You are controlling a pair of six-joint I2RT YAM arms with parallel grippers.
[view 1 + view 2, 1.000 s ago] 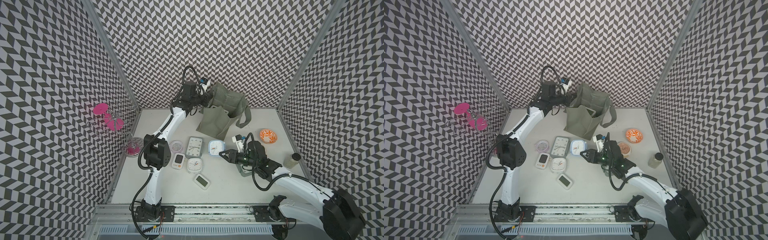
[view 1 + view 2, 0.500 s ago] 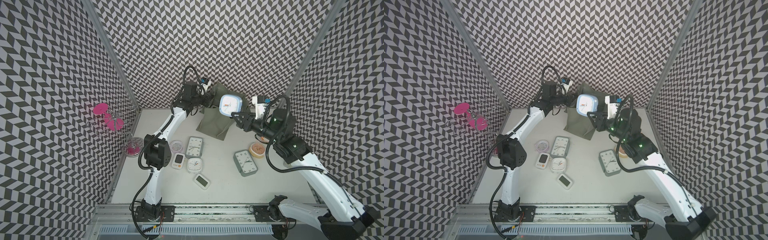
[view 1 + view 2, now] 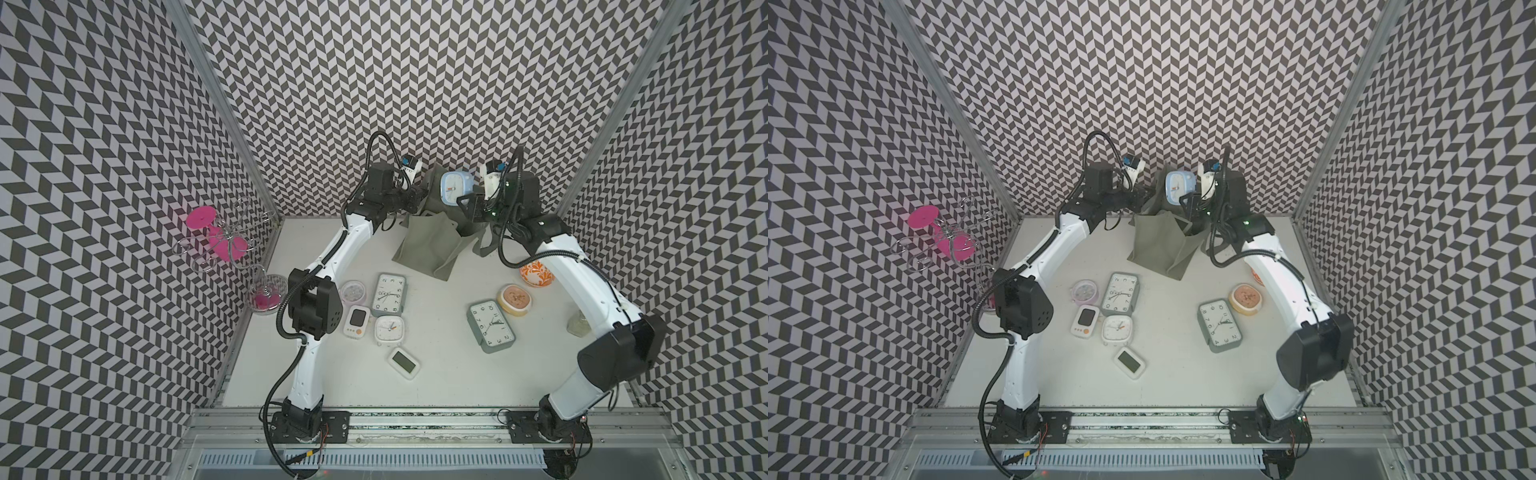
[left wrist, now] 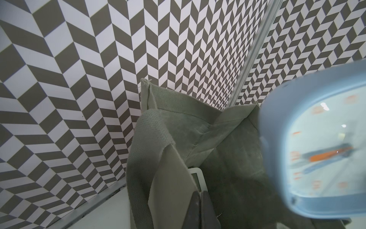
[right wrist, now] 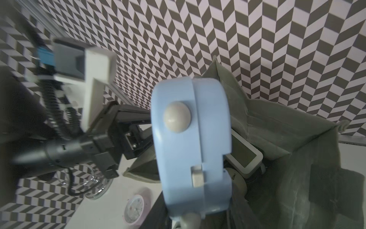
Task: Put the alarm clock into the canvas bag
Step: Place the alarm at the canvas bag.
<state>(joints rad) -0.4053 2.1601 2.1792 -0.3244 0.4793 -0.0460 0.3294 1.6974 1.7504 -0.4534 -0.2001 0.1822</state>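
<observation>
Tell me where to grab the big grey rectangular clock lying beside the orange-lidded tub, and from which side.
Best to come straight down from above: the grey rectangular clock lies face up on the table. Grip across its two long edges, toward the near end, since the orange-lidded tub sits close by its far corner.

Five dial clocks (image 3: pixel 390 294) (image 3: pixel 491 326) (image 3: pixel 388 328) (image 3: pixel 352 291) (image 3: pixel 453 188), three digital clocks (image 3: pixel 357 321) (image 3: pixel 403 363) (image 5: pixel 244 156), one canvas bag (image 3: pixel 424 249), two bowls (image 3: pixel 536 276) (image 3: pixel 515 300), one jar (image 3: pixel 578 327).
</observation>
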